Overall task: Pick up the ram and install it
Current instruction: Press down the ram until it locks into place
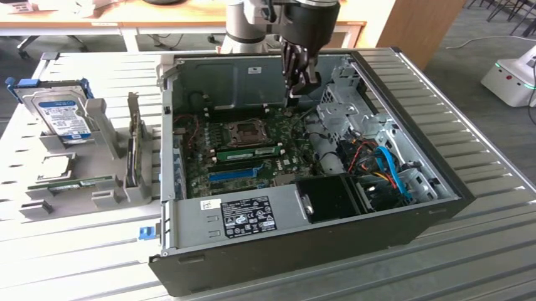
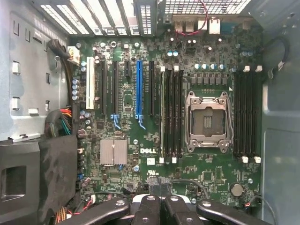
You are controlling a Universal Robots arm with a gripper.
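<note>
evidently not yet picked up, the ram (image 1: pixel 77 184) rests in a grey stand (image 1: pixel 109 199) on the desk (image 1: pixel 84 257), well apart from the tool (image 1: pixel 303 91) and outside the computer case (image 1: pixel 335 248) it hangs over. the tool is closed on nothing, held high above the motherboard (image 2: pixel 126 101), probably to keep the slots beside the cpu socket (image 2: pixel 207 121) in sight. another green stick (image 1: pixel 251 152) sits in a slot below the tool.

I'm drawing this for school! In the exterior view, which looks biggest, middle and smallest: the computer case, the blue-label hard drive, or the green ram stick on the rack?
1. computer case, biggest by far
2. hard drive
3. ram stick, just a thin green strip
</note>
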